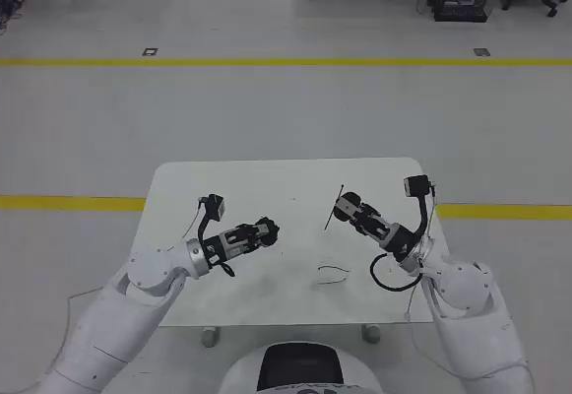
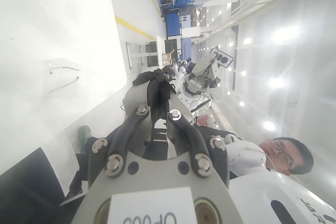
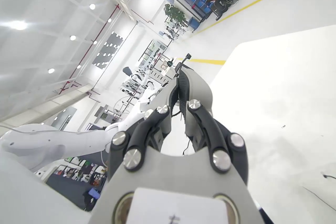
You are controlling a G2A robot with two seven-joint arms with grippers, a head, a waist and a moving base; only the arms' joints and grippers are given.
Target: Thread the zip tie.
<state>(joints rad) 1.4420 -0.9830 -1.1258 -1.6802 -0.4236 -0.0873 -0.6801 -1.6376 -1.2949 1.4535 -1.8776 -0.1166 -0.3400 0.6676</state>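
Right gripper [image 3: 179, 76], its fingers clamped on a thin black zip tie [image 3: 185, 58], hangs over the white table [image 1: 266, 177] on the robot's right of centre. The tie's head pokes out just past the fingertips, while the strap runs back between the pads. In the top view the tie shows as a dark line slanting across the gripper's tip, with one end toward the far edge of the table and the other toward the robot.

Across the middle of the table and well apart from it, the left gripper [image 2: 157, 79] points toward its partner with fingers pressed together. Whether anything is pinched between them cannot be told.

Two loose ties [image 2: 64, 78] lie curved on the tabletop on what looks like a clear sheet [image 2: 60, 62]. They sit nearer the robot than either gripper, roughly between the two arms and touching neither.
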